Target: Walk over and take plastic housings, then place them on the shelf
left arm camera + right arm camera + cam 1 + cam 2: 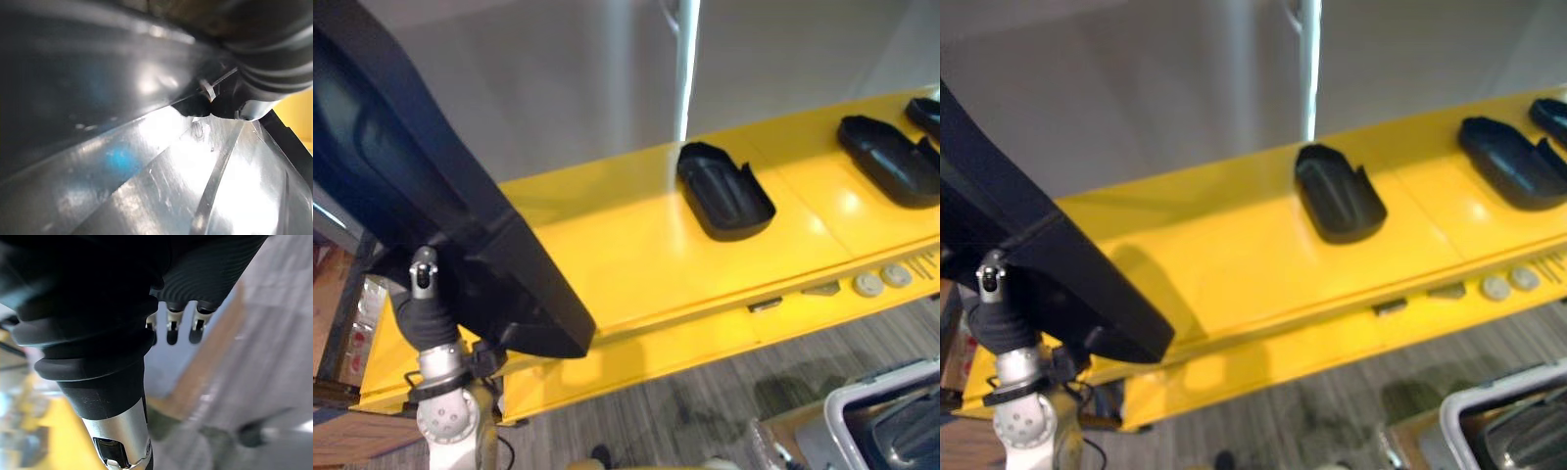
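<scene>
The left hand [426, 304] is pressed against the lower end of a big black plastic housing [431, 166], which is tilted above the left end of the yellow shelf [626, 245]. The hand holds it with its fingers closed. The right hand [181, 318] hangs relaxed and holds nothing. On the shelf lie one black housing [724, 191] and two more [891, 162] farther to the right.

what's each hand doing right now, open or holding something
left hand: up against the big black housing, fingers closed, holding it
right hand: open, relaxed, holding nothing
</scene>
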### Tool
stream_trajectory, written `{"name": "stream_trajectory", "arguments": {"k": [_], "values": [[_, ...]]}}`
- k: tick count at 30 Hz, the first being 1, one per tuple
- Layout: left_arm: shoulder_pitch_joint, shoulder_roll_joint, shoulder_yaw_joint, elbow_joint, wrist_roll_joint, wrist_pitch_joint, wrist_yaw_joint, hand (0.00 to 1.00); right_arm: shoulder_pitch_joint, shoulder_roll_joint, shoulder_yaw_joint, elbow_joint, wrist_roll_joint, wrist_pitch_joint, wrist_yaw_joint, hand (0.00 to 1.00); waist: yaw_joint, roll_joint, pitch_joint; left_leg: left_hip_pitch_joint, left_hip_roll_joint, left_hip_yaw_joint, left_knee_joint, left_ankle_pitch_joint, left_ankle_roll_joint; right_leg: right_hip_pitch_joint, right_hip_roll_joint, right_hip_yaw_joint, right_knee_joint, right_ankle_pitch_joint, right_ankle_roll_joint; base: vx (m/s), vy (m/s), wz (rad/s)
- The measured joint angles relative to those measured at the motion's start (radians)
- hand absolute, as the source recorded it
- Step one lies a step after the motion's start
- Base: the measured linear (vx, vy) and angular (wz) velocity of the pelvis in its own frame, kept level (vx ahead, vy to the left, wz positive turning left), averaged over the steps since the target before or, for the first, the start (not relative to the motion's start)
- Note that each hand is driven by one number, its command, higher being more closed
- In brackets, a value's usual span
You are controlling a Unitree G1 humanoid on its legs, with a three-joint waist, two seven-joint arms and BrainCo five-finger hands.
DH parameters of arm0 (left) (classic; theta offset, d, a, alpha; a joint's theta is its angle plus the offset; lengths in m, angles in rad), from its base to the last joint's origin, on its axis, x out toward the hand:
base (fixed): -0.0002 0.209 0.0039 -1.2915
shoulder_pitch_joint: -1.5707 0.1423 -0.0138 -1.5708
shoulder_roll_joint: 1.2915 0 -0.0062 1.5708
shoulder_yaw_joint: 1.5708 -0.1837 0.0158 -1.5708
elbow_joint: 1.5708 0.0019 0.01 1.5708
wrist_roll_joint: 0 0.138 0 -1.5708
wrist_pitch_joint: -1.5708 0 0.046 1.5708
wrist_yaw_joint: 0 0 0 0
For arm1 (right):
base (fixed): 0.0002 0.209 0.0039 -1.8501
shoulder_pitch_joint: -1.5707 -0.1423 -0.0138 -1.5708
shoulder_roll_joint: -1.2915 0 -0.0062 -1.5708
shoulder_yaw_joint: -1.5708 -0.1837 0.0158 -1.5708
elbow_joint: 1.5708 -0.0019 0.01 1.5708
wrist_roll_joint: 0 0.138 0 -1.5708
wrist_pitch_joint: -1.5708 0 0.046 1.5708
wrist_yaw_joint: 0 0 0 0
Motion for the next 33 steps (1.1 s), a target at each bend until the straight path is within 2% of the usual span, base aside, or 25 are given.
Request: {"name": "stream_trajectory", "arguments": {"k": [2,5,7,11,12,16,20,22,28,31,33], "values": [[-0.026,0.012,-0.02,0.0,-0.002,0.043,-0.03,1.0,-0.004,-0.02,-0.007,0.035,-0.001,0.019,0.054,0.0,0.0,0.003,-0.005,0.0,0.003,0.021,-0.007,0.005,0.006,0.0,0.0,0.0,-0.002,0.007,0.002,-0.07,0.008,0.05],[-0.136,0.09,-0.117,0.008,0.001,0.122,-0.065,1.0,-0.052,-0.064,-0.017,0.092,-0.002,0.073,0.162,0.0,0.0,-0.002,0.001,-0.003,0.004,0.049,-0.035,0.037,0.01,-0.012,0.002,-0.002,-0.008,0.019,0.003,-0.08,0.008,0.06],[-0.246,0.137,-0.191,0.04,0.001,0.178,-0.067,1.0,-0.105,-0.09,-0.016,0.113,-0.003,0.076,0.191,0.0,-0.005,-0.004,0.012,-0.035,0.001,0.05,-0.038,0.051,0.014,-0.046,0.0,0.002,-0.008,0.029,0.003,-0.1,0.028,0.0],[-0.557,0.203,-0.255,0.193,0.001,0.308,-0.054,1.0,-0.288,-0.153,-0.015,0.115,-0.001,0.078,0.242,0.0,-0.042,0.004,0.127,-0.109,0.002,0.059,-0.039,0.094,0.016,-0.14,0.005,0.027,-0.009,0.064,-0.001,-0.12,0.022,-0.07],[-0.592,0.206,-0.255,0.225,0.001,0.321,-0.048,1.0,-0.309,-0.16,-0.015,0.114,-0.001,0.078,0.243,0.0,-0.044,0.002,0.146,-0.114,0.003,0.065,-0.038,0.101,0.02,-0.148,0.006,0.033,-0.009,0.069,-0.001,-0.09,0.012,-0.15],[-0.791,0.255,-0.286,0.463,0.006,0.409,0.034,1.0,-0.368,-0.199,-0.018,0.115,-0.001,0.085,0.264,0.0,-0.085,0.0,0.222,-0.144,-0.005,0.071,-0.033,0.119,0.024,-0.188,0.004,0.042,0.0,0.082,-0.004,0.02,0.013,-0.05],[-0.919,0.3,-0.313,0.593,0.0,0.499,0.104,1.0,-0.388,-0.21,-0.017,0.114,-0.001,0.101,0.283,0.0,-0.087,0.002,0.245,-0.139,-0.007,0.106,-0.033,0.122,0.019,-0.215,0.002,0.079,0.031,0.07,-0.023,0.06,0.005,-0.15],[-0.965,0.32,-0.318,0.617,-0.003,0.53,0.113,1.0,-0.394,-0.21,-0.018,0.111,-0.003,0.102,0.291,0.0,-0.093,0.005,0.252,-0.139,-0.006,0.112,-0.033,0.126,0.013,-0.225,0.002,0.086,0.05,0.061,-0.035,0.03,-0.002,-0.05],[-1.053,0.38,-0.32,0.747,-0.04,0.64,0.166,1.0,-0.395,-0.21,-0.016,0.096,-0.006,0.102,0.314,0.0,-0.11,0.009,0.271,-0.12,-0.003,0.131,-0.033,0.126,0.013,-0.233,-0.001,0.097,0.1,0.021,-0.031,0.0,-0.006,-0.04],[-1.062,0.39,-0.318,0.822,-0.029,0.72,0.185,1.0,-0.381,-0.211,-0.003,0.079,-0.006,0.103,0.322,0.0,-0.108,0.012,0.273,-0.107,0.002,0.161,-0.034,0.126,0.013,-0.239,0.004,0.114,0.117,0.015,-0.031,-0.02,-0.004,-0.15],[-1.082,0.391,-0.313,0.875,-0.013,0.814,0.184,1.0,-0.369,-0.21,0.006,0.065,-0.011,0.105,0.327,0.0,-0.111,0.013,0.274,-0.108,0.003,0.167,-0.034,0.126,0.012,-0.251,0.002,0.117,0.138,0.007,-0.029,-0.04,0.006,-0.05]]}}
